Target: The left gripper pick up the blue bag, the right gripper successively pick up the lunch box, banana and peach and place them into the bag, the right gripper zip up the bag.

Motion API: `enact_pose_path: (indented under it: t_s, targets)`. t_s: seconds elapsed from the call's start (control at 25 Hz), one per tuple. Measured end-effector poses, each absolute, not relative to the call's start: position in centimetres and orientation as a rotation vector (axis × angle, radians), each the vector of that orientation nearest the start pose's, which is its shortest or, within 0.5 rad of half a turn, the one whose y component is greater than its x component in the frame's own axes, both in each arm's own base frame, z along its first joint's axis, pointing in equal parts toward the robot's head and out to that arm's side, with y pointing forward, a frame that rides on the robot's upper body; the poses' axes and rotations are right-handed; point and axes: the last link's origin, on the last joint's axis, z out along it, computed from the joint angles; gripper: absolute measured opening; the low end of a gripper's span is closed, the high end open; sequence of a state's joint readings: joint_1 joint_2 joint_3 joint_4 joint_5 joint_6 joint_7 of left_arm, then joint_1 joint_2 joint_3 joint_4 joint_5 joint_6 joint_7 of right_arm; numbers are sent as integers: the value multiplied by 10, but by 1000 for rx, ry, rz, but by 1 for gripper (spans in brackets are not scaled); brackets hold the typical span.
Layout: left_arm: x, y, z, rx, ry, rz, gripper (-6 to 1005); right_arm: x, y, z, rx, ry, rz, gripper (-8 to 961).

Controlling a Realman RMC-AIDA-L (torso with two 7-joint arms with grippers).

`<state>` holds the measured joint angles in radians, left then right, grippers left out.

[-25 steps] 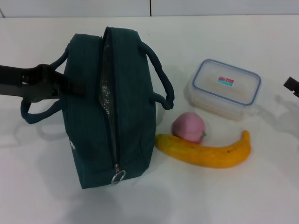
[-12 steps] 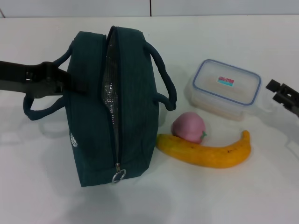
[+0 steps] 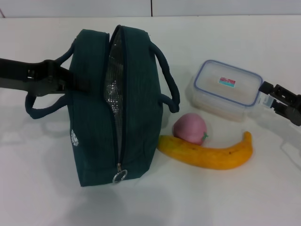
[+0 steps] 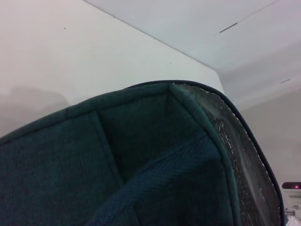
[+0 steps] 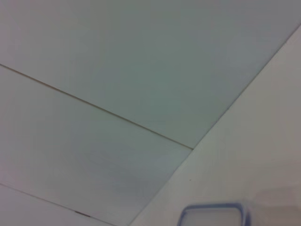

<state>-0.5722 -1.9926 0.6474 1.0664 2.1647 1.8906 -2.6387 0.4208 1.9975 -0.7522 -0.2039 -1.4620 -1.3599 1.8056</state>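
Fingers of the left tool (image 3: 81, 84) pinch the big dark teal fabric bag (image 3: 117, 106) on the white counter (image 3: 47, 188). Just beside the right tool (image 3: 265, 92), spread open, sits the clear plastic lunch box (image 3: 228, 89).

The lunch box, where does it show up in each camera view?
Head view: the lunch box sits right of the blue bag, just ahead of the right gripper.
Left wrist view: not in it.
Right wrist view: only a corner, at the bottom edge.
Shared landmark: its blue-rimmed lid.
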Motion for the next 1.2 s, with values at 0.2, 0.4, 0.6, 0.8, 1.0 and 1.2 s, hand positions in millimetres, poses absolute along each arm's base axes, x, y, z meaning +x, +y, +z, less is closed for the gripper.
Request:
enact_pose_path:
  t_s: [0.2, 0.4, 0.6, 0.8, 1.0, 1.2]
  targets:
    - [-231, 333, 90, -2443, -1874, -501, 36, 325, 307, -6, -1875, 1754, 1267, 814]
    - [-232, 332, 89, -2440, -1880, -501, 36, 322, 307, -4, -1878, 1762, 1302, 809]
    - [-232, 333, 88, -2448, -1872, -498, 36, 320, 309, -3, -1868, 1781, 1318, 804]
    - [-231, 333, 87, -2455, -1871, -486, 36, 322, 311, -4, -1837, 1810, 1312, 798]
    - [-231, 334, 86, -2460, -1880, -483, 36, 322, 314, -7, -1821, 1823, 1295, 793]
    - [-229, 335, 84, -2473, -1882, -474, 37, 320, 317, -10, -1814, 1827, 1286, 634]
